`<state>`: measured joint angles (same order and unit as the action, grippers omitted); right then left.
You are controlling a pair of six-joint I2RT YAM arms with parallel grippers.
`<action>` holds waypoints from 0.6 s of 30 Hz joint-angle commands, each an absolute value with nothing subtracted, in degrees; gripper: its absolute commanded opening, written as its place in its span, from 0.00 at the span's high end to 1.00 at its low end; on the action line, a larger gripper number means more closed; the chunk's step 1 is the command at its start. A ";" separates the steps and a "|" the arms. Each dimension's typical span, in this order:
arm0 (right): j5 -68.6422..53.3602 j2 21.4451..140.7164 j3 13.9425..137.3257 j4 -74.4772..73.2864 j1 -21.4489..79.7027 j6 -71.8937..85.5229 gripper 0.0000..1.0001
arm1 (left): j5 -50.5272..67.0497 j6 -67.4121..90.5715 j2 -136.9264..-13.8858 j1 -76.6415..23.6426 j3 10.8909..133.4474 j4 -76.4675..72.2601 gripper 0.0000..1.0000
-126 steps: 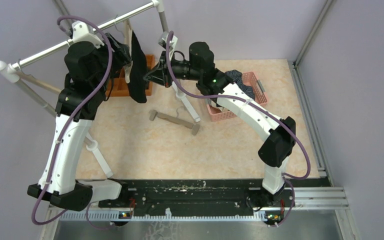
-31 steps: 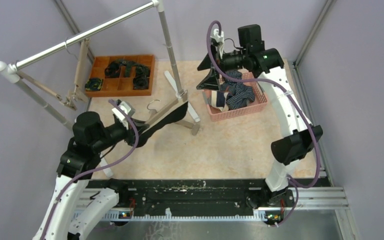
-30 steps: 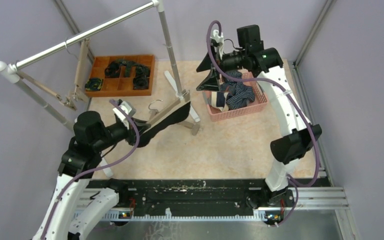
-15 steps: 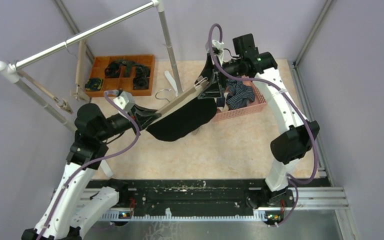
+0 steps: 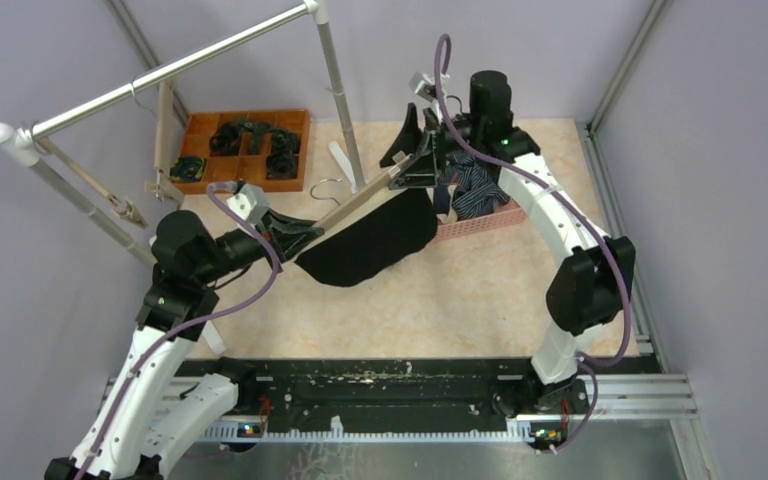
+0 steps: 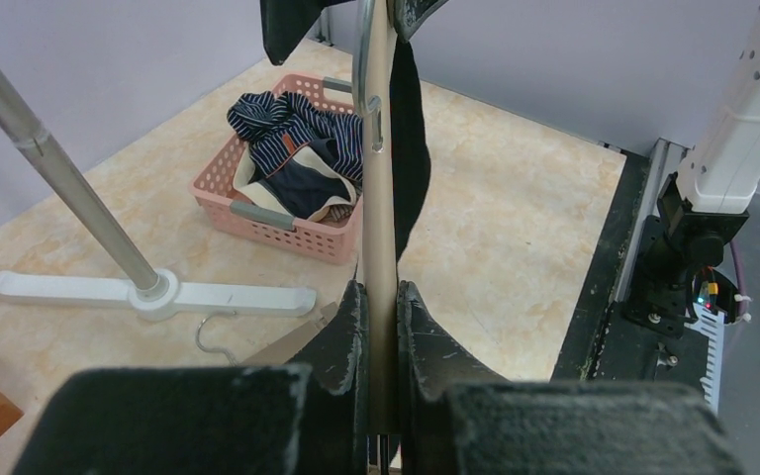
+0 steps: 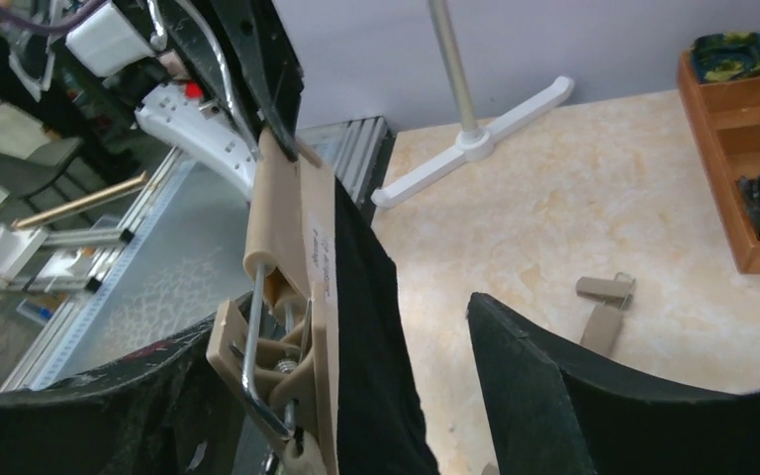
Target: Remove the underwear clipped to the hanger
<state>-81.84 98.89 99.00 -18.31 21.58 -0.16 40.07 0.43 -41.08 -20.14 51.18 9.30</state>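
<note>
A beige wooden hanger (image 5: 355, 203) is held slanting above the table, and black underwear (image 5: 370, 240) hangs clipped beneath it. My left gripper (image 5: 298, 232) is shut on the hanger's bar (image 6: 378, 198) at its near end. My right gripper (image 5: 410, 165) is at the far end, open, its jaws astride the spring clip (image 7: 277, 366) and the black underwear (image 7: 366, 327). The left finger lies against the clip's wire lever; the right finger (image 7: 574, 396) stands clear of the cloth.
A pink basket (image 5: 505, 212) behind the right gripper holds navy-striped underwear (image 5: 475, 188). An orange tray (image 5: 245, 150) of dark socks sits at the back left. The rack's pole (image 5: 332, 75) and white foot (image 6: 158, 292) stand mid-table. A second hanger (image 6: 208, 332) lies below, and another hangs on the rail (image 5: 160, 130).
The left arm has taken the hanger and black underwear off the rack and swung it right. The right gripper came down from over the basket onto the far clip and is now closing.
</note>
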 commanded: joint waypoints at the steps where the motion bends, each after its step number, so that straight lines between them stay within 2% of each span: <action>1: -88.04 95.20 91.46 28.88 21.79 35.12 0.31 | 39.67 0.54 -40.31 -20.20 51.24 6.23 1.00; 4: -89.73 99.44 91.04 64.01 21.80 64.38 0.57 | 39.41 0.31 -40.89 -20.27 51.24 6.62 1.00; 6: -90.70 104.82 95.15 88.32 22.08 83.45 0.90 | 39.51 0.39 -41.30 -20.24 51.26 6.64 1.00; 7: -91.15 107.39 98.36 95.97 22.32 92.06 0.99 | 39.39 0.40 -41.51 -20.23 51.18 6.63 1.00; 9: -93.89 111.25 104.42 98.72 23.57 99.05 1.00 | 39.10 0.12 -41.84 -20.27 51.43 7.13 1.00; 13: -94.81 112.00 107.11 98.79 23.91 100.02 1.00 | 37.63 -1.32 -42.31 -20.30 52.45 9.27 1.00; 14: -94.83 111.65 106.65 98.79 23.83 100.03 0.94 | 37.33 -1.44 -42.24 -20.26 52.57 9.38 1.00; 15: -94.83 111.28 106.17 98.75 23.82 99.90 0.74 | 37.22 -1.49 -42.29 -20.28 52.56 9.42 1.00; 16: -94.83 110.84 105.68 98.76 23.82 99.92 0.46 | 37.23 -1.49 -42.40 -20.29 52.64 9.37 1.00; 17: -94.81 110.57 105.40 98.79 23.82 99.97 0.27 | 37.37 -1.45 -42.63 -20.30 52.71 9.17 1.00; 18: -94.83 110.29 105.25 98.74 23.68 100.00 0.12 | 37.62 -1.38 -42.83 -20.30 52.78 8.99 1.00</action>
